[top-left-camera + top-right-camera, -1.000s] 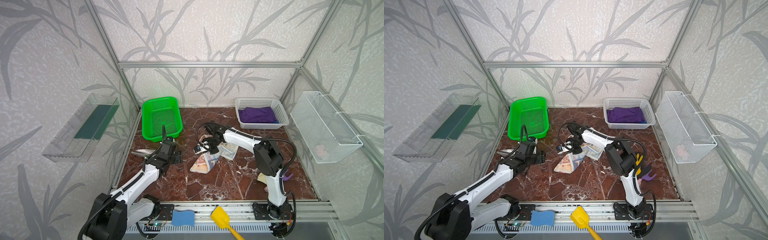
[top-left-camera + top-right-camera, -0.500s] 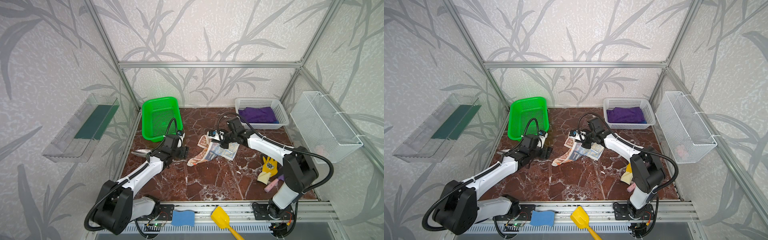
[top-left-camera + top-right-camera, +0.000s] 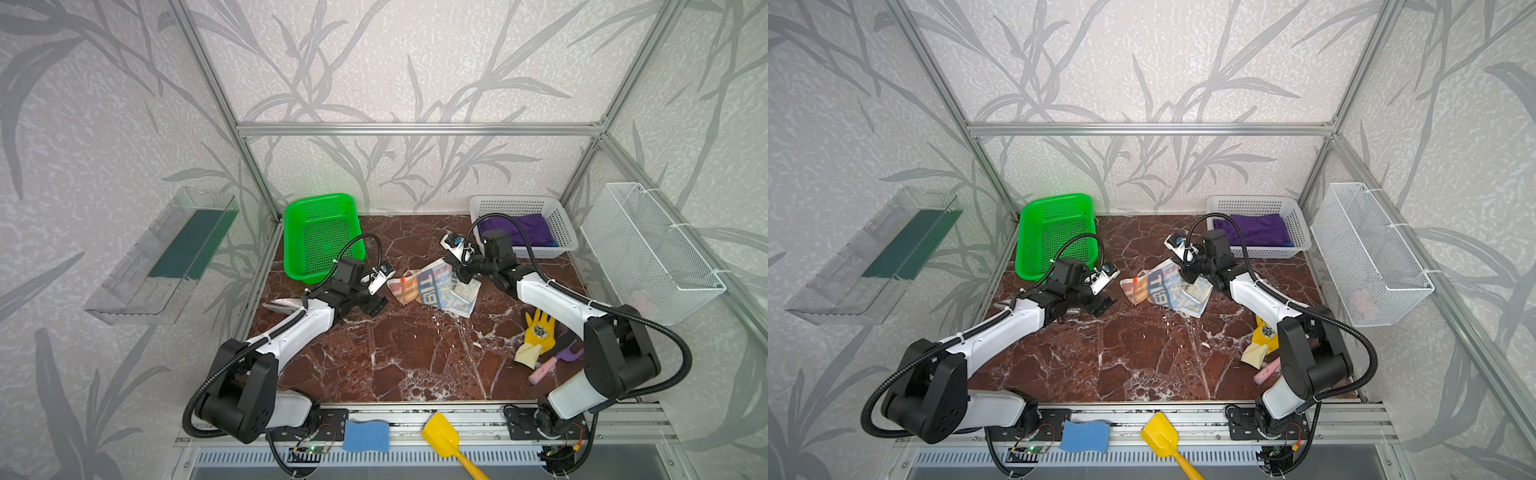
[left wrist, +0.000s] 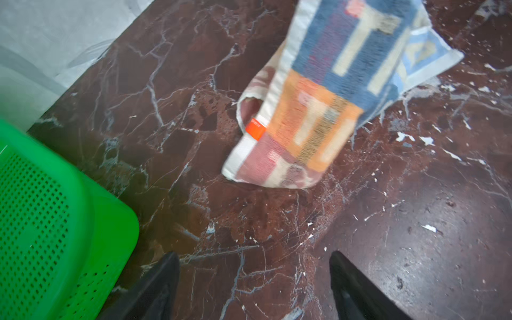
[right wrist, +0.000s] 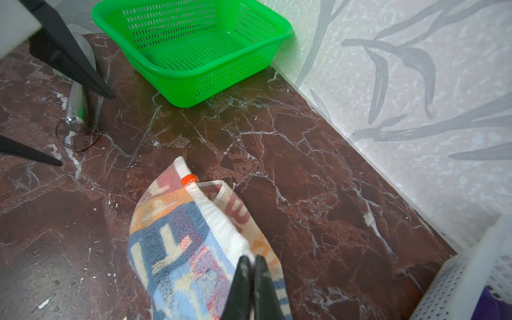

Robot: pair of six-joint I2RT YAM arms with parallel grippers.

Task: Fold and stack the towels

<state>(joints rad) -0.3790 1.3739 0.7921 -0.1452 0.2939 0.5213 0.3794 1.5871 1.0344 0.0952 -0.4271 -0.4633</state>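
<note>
Only writing I can read is on the printed towel [image 3: 432, 286]: big block letters, a T and an I for sure, the rest crumpled. Its little orange tag [image 4: 255, 130] is too small to read. My right gripper [image 5: 252, 261] is pinched tight on one edge of that towel, and the rest drapes onto the marble table [image 3: 395, 353]. My left gripper [image 4: 252, 255] has its jaws spread wide, near the tag end but not touching it. Towel count: three. There's the printed one, plus the purple towel [image 3: 515, 228] in the white basket [image 3: 519, 203], with the blue towel [image 3: 549, 244] peeking out under it. One green basket [image 3: 320, 199] sits just beside the left gripper.
</note>
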